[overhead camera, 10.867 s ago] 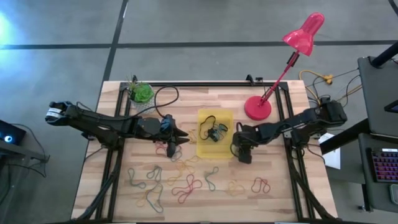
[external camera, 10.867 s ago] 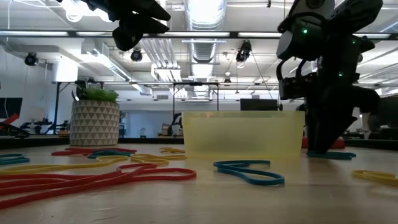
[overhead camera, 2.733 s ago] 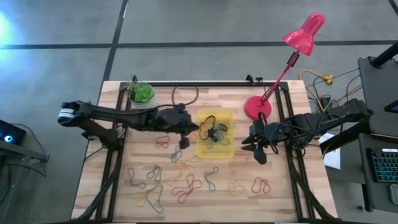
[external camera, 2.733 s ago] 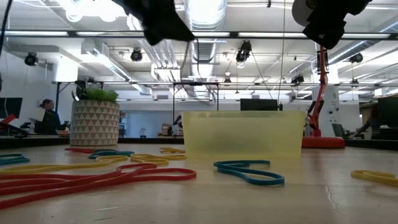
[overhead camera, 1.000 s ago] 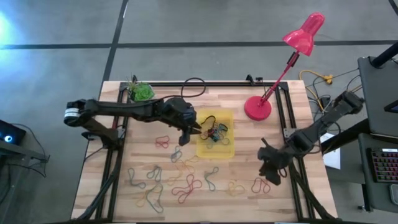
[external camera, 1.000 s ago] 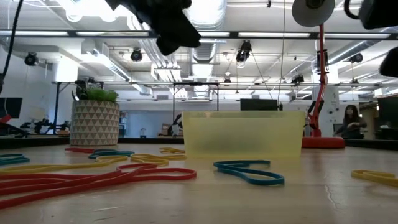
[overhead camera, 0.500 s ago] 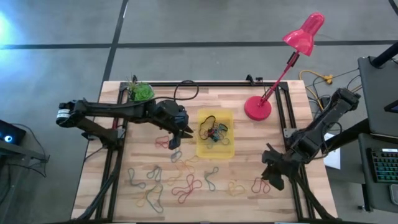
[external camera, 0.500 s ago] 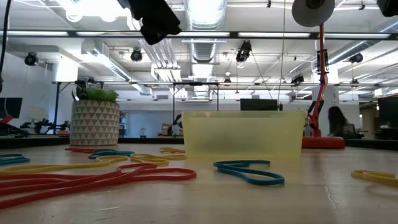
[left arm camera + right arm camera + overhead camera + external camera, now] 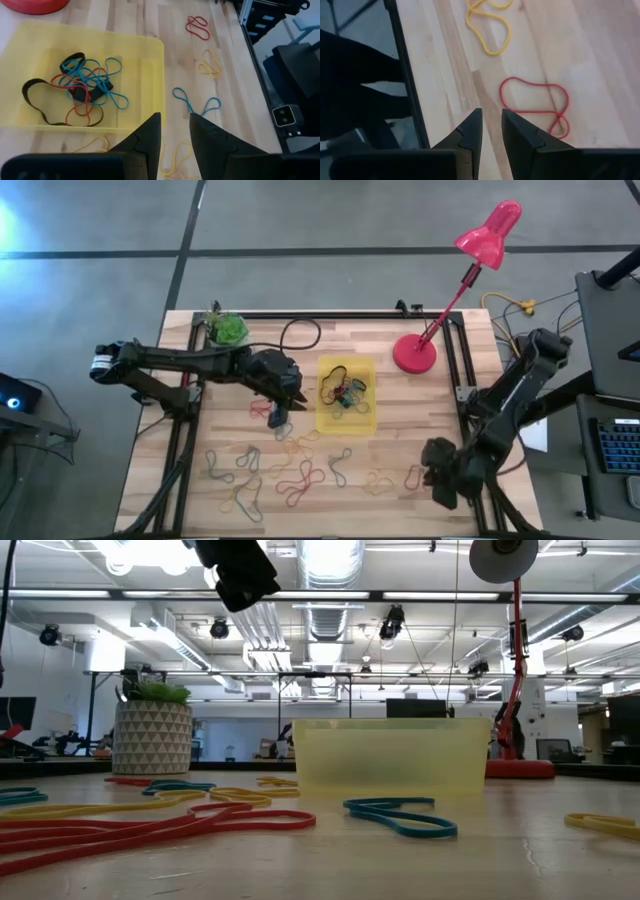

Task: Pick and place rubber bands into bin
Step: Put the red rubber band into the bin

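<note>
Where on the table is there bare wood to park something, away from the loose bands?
Bare wood lies along the far edge between the plant pot and the red lamp base, and between the bin and the right frame rail. The near strip left of the right pincer is crowded with rubber bands.

The left arm reaches from the table's left edge toward the centre, its left gripper (image 9: 283, 402) raised clear of the surface with fingers (image 9: 150, 135) slightly parted and nothing between them. The right arm folds back toward the near right corner, with its right gripper (image 9: 437, 476) low over the table, fingers (image 9: 470, 131) narrowly apart and holding nothing.
</note>
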Controlling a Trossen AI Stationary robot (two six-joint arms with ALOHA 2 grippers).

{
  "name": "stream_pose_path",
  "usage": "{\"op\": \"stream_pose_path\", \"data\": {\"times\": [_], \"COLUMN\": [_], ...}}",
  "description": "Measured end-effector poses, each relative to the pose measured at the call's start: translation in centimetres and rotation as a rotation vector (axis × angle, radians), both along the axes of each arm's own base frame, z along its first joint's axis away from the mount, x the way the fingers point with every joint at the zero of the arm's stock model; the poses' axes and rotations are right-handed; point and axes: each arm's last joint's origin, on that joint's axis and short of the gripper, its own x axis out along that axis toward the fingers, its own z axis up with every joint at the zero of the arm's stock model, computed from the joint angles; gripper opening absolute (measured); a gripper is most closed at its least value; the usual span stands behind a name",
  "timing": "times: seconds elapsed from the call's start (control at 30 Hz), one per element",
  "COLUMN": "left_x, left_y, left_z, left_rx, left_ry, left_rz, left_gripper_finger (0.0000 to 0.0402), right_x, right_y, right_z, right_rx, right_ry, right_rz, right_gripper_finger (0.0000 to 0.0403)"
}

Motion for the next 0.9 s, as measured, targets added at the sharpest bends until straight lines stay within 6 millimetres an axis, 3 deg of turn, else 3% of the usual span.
{"op": "stream_pose_path", "data": {"times": [0.3,0.63,0.9], "left_x": [0.1,0.1,0.1], "left_y": [-0.2,-0.2,-0.3], "left_z": [0.1,0.1,0.1], "left_rx": [0.015,0.015,0.014], "left_ry": [-0.013,-0.017,-0.019], "left_rz": [0.009,0.009,0.006], "left_gripper_finger": [0.0087,0.0086,0.0087], "right_x": [0.4,-0.1,-0.6], "right_y": [2.0,1.3,0.2], "right_z": [-2.4,-3.5,-5.0], "right_rx": [-0.069,-0.177,-0.241], "right_ry": [0.099,0.17,0.185], "right_rz": [-0.028,-0.059,-0.032], "right_gripper_finger": [0.009,0.0164,0.018]}}
